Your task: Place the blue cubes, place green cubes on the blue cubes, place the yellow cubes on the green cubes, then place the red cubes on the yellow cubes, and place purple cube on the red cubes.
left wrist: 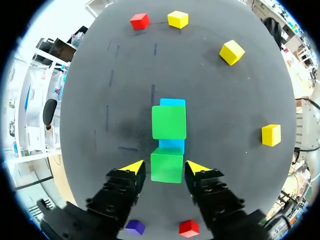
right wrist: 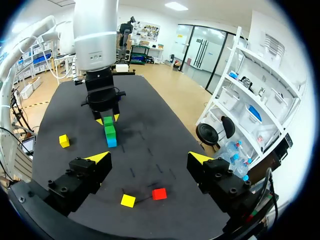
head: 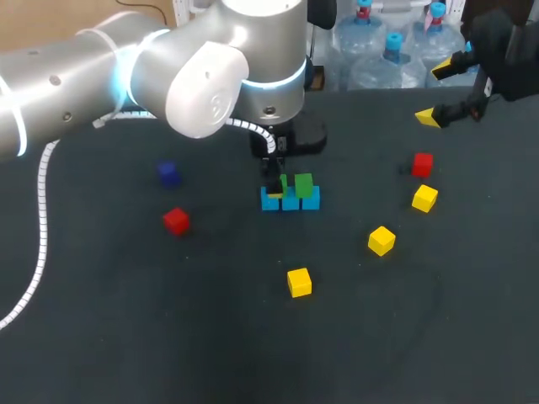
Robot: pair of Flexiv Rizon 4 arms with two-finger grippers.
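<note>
Dark bench [head: 126, 337] is showing a few faint scuff marks. Left pincer [left wrist: 164, 164] is hovering around a green cube [left wrist: 166, 172] that's sitting on the blue cubes [head: 290, 200], fingers just off its sides, not gripping. Second green cube [left wrist: 169, 122] is sitting right beside it on the same row. Right pincer [right wrist: 150, 159] is hanging wide open and empty, well apart from the stack. Yellow cubes [head: 299, 282], red cubes [head: 176, 220] and the purple cube [head: 168, 173] are lying loose around the bench

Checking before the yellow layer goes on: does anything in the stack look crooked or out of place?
Nothing stands out. One green cube sits flat and square on the blue cubes. The other green cube sits level next along the row, between the open fingers of the left gripper.
</note>
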